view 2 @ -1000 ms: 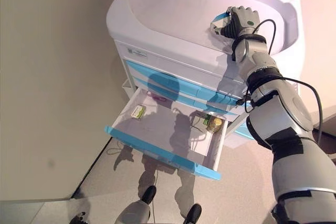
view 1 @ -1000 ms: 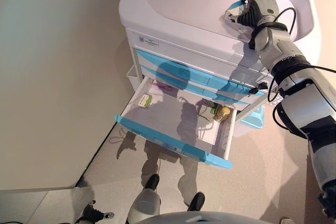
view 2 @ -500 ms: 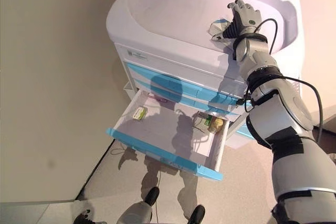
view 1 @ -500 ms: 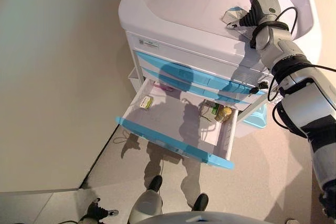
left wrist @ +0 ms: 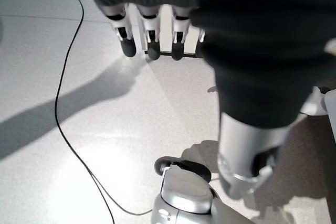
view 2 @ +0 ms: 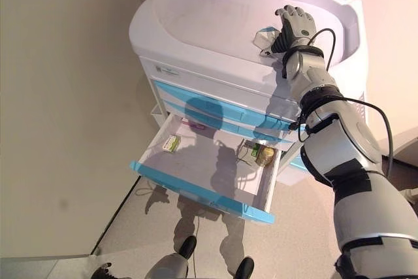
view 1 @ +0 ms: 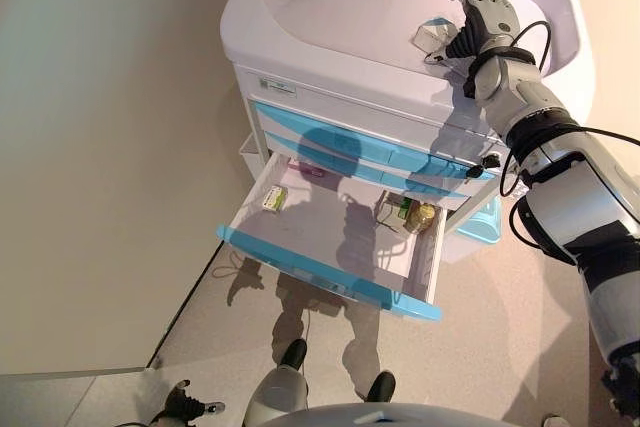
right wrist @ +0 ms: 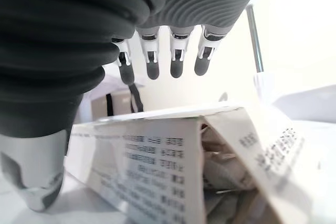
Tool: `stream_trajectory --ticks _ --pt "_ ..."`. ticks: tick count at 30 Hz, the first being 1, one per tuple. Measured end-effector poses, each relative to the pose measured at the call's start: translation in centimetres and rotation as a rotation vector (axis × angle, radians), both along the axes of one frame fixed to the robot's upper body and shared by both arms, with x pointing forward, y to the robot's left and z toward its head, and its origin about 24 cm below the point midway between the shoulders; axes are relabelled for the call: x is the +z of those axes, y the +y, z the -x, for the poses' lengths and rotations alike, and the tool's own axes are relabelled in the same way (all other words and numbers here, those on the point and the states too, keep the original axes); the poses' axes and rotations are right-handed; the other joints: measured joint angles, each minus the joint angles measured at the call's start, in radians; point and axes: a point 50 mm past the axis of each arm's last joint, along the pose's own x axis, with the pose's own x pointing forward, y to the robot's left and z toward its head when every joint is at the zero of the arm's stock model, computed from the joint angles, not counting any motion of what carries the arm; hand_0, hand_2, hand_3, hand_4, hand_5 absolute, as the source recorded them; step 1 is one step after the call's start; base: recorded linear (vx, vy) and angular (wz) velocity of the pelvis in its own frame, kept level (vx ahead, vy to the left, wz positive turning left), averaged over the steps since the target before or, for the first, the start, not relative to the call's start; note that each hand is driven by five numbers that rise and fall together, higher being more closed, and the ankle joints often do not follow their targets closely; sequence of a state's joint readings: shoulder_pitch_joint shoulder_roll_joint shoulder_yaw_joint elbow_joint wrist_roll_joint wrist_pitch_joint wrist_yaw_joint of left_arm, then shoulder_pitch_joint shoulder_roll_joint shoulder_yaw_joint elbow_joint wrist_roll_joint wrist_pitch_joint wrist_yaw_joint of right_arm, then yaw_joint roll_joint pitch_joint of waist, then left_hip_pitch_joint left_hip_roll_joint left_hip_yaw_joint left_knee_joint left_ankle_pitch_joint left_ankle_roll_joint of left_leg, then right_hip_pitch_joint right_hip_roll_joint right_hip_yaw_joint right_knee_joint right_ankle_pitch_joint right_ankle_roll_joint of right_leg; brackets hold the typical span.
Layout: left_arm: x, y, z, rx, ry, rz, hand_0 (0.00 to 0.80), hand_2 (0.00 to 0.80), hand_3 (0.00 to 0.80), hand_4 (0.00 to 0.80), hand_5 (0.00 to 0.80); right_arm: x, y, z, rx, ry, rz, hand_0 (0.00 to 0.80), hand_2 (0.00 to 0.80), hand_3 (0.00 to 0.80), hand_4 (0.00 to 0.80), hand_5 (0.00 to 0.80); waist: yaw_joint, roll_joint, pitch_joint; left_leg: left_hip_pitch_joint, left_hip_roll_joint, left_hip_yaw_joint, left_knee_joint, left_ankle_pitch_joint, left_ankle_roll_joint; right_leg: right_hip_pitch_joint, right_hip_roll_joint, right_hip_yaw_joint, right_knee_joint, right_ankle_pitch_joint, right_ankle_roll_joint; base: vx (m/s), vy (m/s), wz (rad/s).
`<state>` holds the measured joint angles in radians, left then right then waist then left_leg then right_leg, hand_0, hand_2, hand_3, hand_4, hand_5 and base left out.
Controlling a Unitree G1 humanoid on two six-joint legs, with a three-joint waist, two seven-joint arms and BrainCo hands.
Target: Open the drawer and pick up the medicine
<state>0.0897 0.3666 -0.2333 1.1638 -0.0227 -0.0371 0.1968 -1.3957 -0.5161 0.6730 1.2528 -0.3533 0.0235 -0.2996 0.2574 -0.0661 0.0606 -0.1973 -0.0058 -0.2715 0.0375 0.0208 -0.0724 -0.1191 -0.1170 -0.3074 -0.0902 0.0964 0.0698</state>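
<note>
While my right hand (view 2: 295,25) hovers with fingers spread over the medicine box (view 1: 434,35) on the cart top (view 1: 330,7) | drawer (view 1: 330,247) open | lift straight, avoid nudging box | left hand (left wrist: 157,30) relaxed, idle.

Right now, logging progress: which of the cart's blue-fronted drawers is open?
The lowest drawer, pulled out and showing a small box and a bottle. The two upper drawers sit shut.

- right hand (view 1: 483,15) isn't clenched round the medicine box (view 1: 436,37) like a second ago – fingers are straightened out now
- box now lies on the cart top (view 1: 330,7), just under the hand, crumpled and open-ended
</note>
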Motion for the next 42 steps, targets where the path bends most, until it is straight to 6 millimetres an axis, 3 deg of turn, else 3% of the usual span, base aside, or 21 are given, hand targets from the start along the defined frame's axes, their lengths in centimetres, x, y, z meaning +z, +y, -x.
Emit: stream_trajectory --ticks 8,11,17,24,31,42 --pt "-0.1 0.3 0.7 0.025 0.017 -0.004 0.000 0.000 0.000 0.000 0.000 -1.3 0.5 0.1 0.053 0.001 -0.097 0.000 0.000 0.000 0.000 0.000 -0.048 -0.002 -0.004 0.031 0.002 0.027 -0.018 0.003 0.005 0.009 -0.002 0.026 0.000 0.003 0.003 -0.014 0.008 -0.10" --pt "-0.1 0.2 0.6 0.026 0.015 -0.001 0.000 0.000 0.000 0.000 0.000 -1.6 0.8 0.3 0.090 -0.011 -0.117 0.000 0.000 0.000 0.000 0.000 -0.062 -0.002 -0.006 0.054 0.006 0.060 -0.030 0.003 0.005 0.008 -0.001 0.055 0.000 0.008 0.001 -0.019 0.010 -0.30" --pt "-0.1 0.1 0.9 0.029 0.022 0.004 0.000 0.000 0.000 0.000 0.000 -2.7 0.6 0.7 0.116 -0.009 -0.135 0.000 0.000 0.000 0.000 0.000 -0.105 0.019 -0.021 0.085 0.012 0.100 -0.050 0.005 0.009 0.011 0.000 0.089 0.000 0.013 0.003 0.003 -0.002 -0.20" --pt "-0.5 -0.9 1.1 0.069 0.015 0.039 0.000 0.000 0.000 0.000 0.000 -3.4 -1.3 1.8 0.115 -0.056 -0.177 0.000 0.000 0.000 0.000 0.000 -0.131 0.061 -0.048 0.109 0.021 0.122 -0.066 0.006 0.010 0.016 0.009 0.111 -0.001 0.016 0.000 0.003 -0.010 -0.10" --pt "-0.7 -1.3 1.6 0.079 0.027 0.054 0.000 0.000 0.000 0.000 0.000 -6.1 -4.2 3.4 0.058 -0.064 -0.284 0.000 0.000 0.000 0.000 0.000 -0.155 0.071 -0.046 0.138 0.027 0.141 -0.084 0.007 0.012 0.026 0.011 0.129 -0.003 0.013 0.004 0.012 -0.014 -0.08" --pt "-0.9 -2.3 1.4 0.107 0.006 0.095 0.000 0.000 0.000 0.000 0.000 -13.6 -8.3 7.8 -0.059 0.010 -0.486 0.000 0.000 0.000 0.000 0.000 -0.171 0.103 -0.041 0.166 0.039 0.158 -0.106 0.008 0.012 0.039 0.017 0.134 -0.006 0.014 0.001 0.003 -0.007 -0.03"
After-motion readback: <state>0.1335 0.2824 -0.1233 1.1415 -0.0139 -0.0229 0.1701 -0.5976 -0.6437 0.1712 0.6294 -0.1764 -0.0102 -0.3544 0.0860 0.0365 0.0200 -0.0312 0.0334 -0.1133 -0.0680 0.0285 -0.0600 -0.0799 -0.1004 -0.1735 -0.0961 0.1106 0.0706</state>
